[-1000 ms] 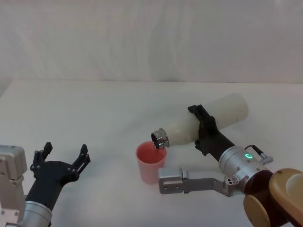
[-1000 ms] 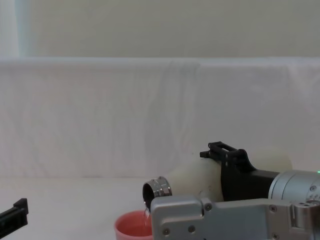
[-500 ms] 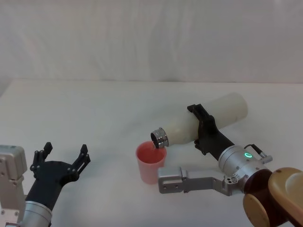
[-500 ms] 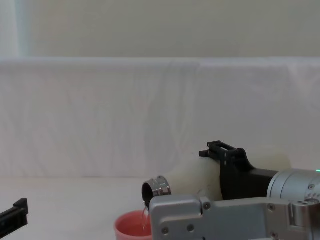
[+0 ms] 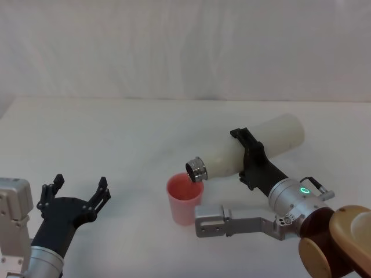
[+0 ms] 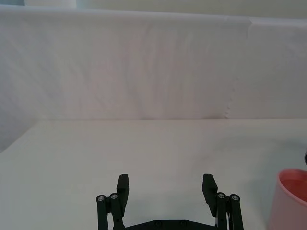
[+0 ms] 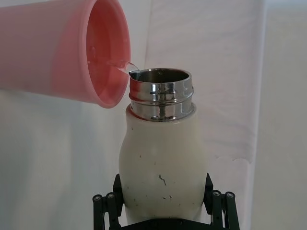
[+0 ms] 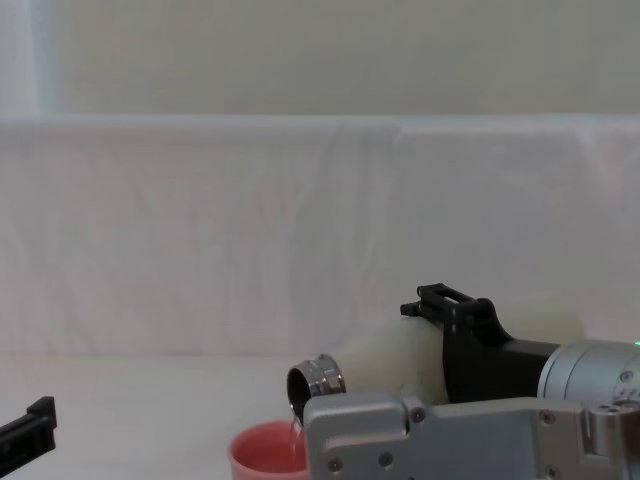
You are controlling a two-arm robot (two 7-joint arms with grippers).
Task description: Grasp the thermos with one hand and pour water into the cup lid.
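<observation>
Right gripper [image 5: 248, 157] clamps the tilted thermos [image 5: 249, 150], its neck over the cup lid [image 5: 185, 198] at table centre (left gripper [image 5: 75, 194] idle, spread wide, at 8 o'clock): steeper tilt risks overshooting the rim

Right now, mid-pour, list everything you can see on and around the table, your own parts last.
thermos: one, cream-white with a steel neck, tipped nearly level on the right side, mouth over the pink cup, a thin stream of water running from it.
cup lid: one, pink, upright on the table near the middle, right under the thermos mouth.
table: one, white, with a white cloth backdrop behind it.
right pincer: one, black, clamped around the thermos body, on a silver wrist with a green ring light.
left pincer: one, black, jaws spread, idle over the near left of the table, holding nothing.
</observation>
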